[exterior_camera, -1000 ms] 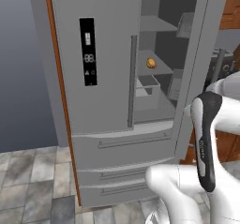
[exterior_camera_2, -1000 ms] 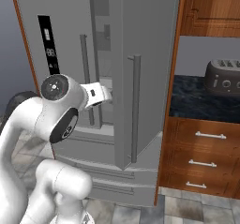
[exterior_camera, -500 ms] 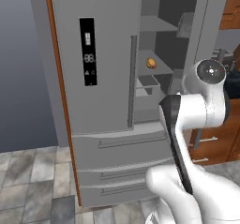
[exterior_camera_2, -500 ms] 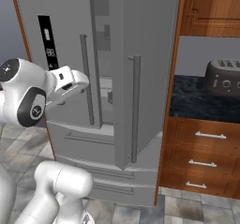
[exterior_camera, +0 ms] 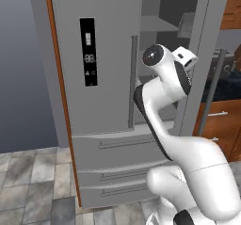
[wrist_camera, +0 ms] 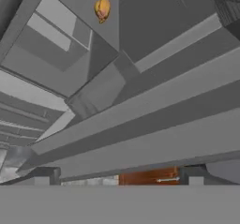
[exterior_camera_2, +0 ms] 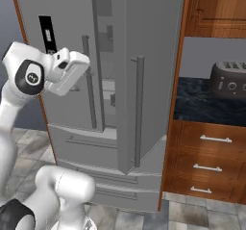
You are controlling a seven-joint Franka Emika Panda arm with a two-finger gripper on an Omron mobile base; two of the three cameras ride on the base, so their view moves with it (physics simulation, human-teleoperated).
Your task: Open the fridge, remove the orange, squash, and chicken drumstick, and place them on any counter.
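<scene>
Risen since the earlier frame, arm's wrist now before the fridge point(exterior_camera: 108, 54), gripper point(wrist_camera: 117, 181) fingers spread wide and empty, chicken drumstick point(wrist_camera: 102, 8) on a shelf inside, right door ajar.

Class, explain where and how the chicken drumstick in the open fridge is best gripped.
Grip the chicken drumstick across its plump part, spanning the short width: it is elongated and tapers. Come in through the open front of the fridge, since it lies on a shelf inside.
</scene>
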